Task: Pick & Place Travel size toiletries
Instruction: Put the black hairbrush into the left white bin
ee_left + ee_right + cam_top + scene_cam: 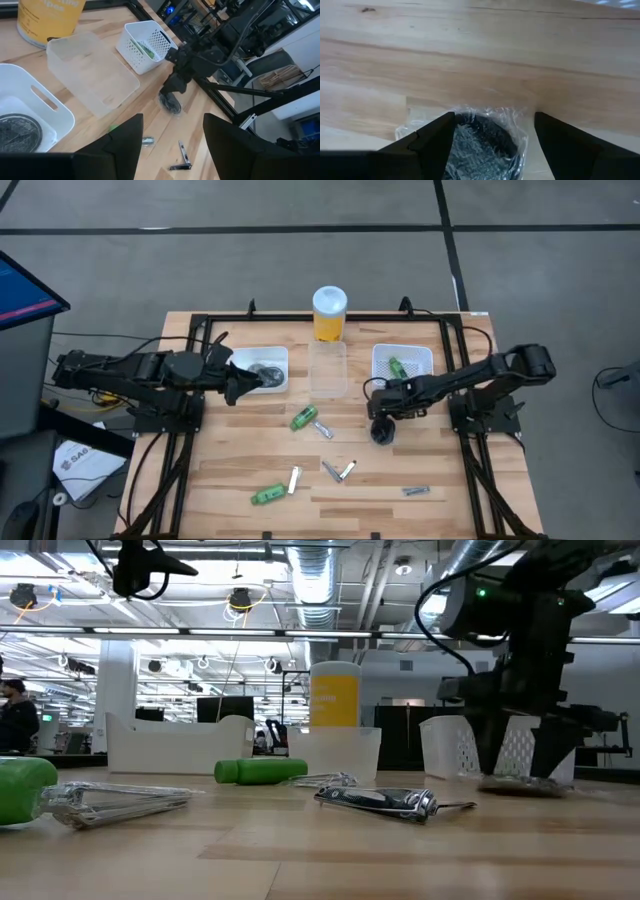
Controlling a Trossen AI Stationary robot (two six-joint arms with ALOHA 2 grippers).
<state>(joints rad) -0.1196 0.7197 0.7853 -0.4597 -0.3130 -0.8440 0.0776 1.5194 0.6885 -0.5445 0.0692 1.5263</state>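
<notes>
Toward the desk's right edge, the wrapped dark pot (480,142) is straddled by the right claw (492,137), fingers apart — its crinkly film could be pinched alone and slip. The left claw (172,142) is held spread over the white tray (268,358).

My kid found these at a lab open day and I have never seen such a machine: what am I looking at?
Two dark robot arms work at a wooden table, sorting small toiletries. One picture looks straight down, one looks level from the table top, and two come from cameras on the wrists. The right gripper is down over a dark round pot wrapped in plastic, jaws open on either side of it. The left gripper waits open beside a white tray holding another pot. Green bottles and nail clippers lie loose.
</notes>
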